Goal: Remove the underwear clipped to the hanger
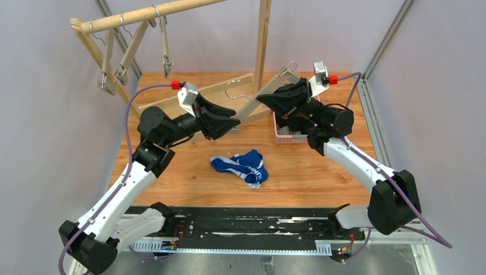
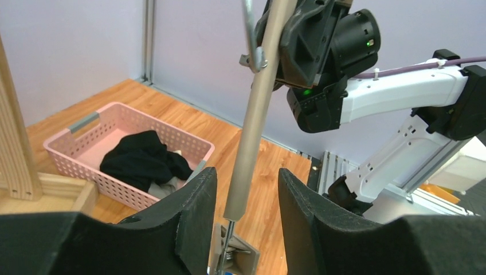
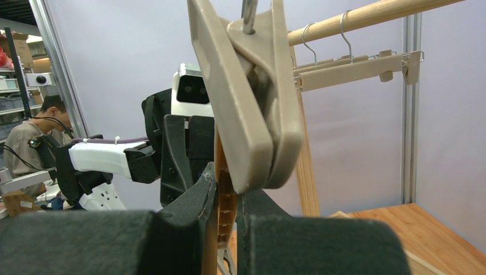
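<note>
The bright blue underwear [image 1: 245, 167] with white lettering lies loose on the table, clipped to nothing. The black underwear [image 2: 142, 161] sits in the pink basket [image 2: 74, 150], with a bit of the grey underwear [image 2: 166, 187] under it. A beige hanger [image 1: 259, 102] hangs tilted between my two grippers, and no cloth shows on it. My right gripper [image 3: 226, 175] is shut on the hanger's bar [image 3: 224, 197], just below an end clip [image 3: 258, 103]. My left gripper [image 2: 246, 172] stands open around the bar [image 2: 252, 132] without touching it, above the other clip [image 2: 236, 256].
A wooden rack stands at the back, its rod [image 1: 149, 14] carrying three bare clip hangers [image 1: 123, 62]. The rack's upright post [image 1: 262, 40] and base frame [image 1: 220, 94] are close behind both grippers. The basket [image 1: 277, 129] lies partly under the right arm.
</note>
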